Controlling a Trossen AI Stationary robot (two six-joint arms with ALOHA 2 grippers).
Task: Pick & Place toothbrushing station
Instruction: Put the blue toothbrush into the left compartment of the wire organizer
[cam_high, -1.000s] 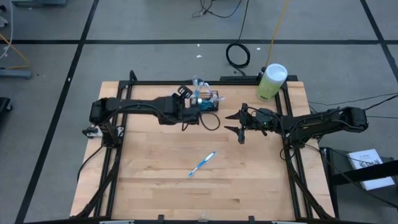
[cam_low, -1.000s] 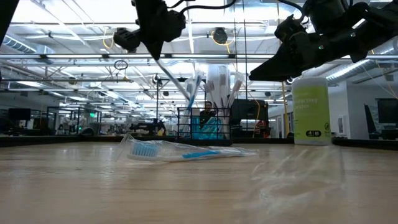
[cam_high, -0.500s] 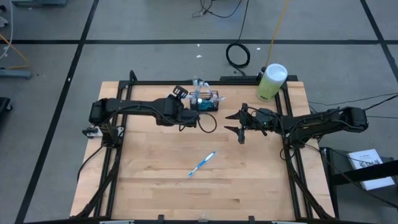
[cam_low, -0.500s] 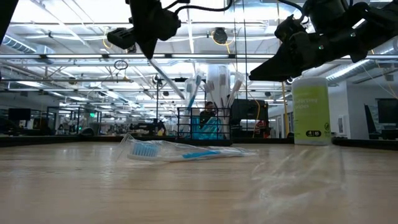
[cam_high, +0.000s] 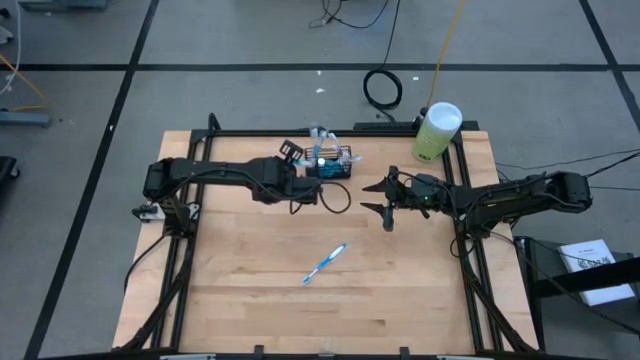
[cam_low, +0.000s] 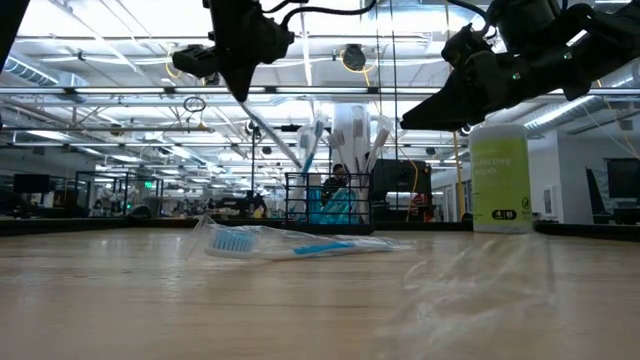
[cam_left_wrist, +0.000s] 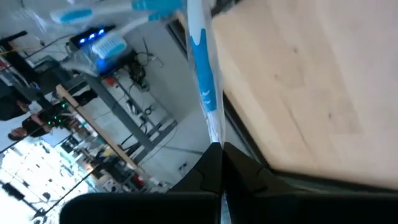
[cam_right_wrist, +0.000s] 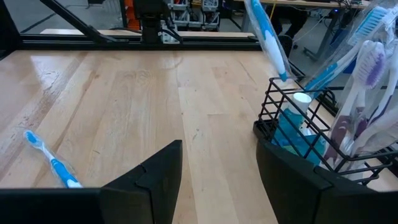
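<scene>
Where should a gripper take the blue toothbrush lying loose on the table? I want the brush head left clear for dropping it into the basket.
Grip the blue toothbrush at mid-handle, coming straight down from above with the fingers across its width. It lies flat and diagonal on the bare table in clear wrap, nothing beside it. The open right gripper looks nearer.

The toothbrushing station (cam_high: 333, 164) stands at the table's (cam_high: 250, 300) far edge, a toothbrush (cam_high: 324, 264) lying nearer the middle.
</scene>
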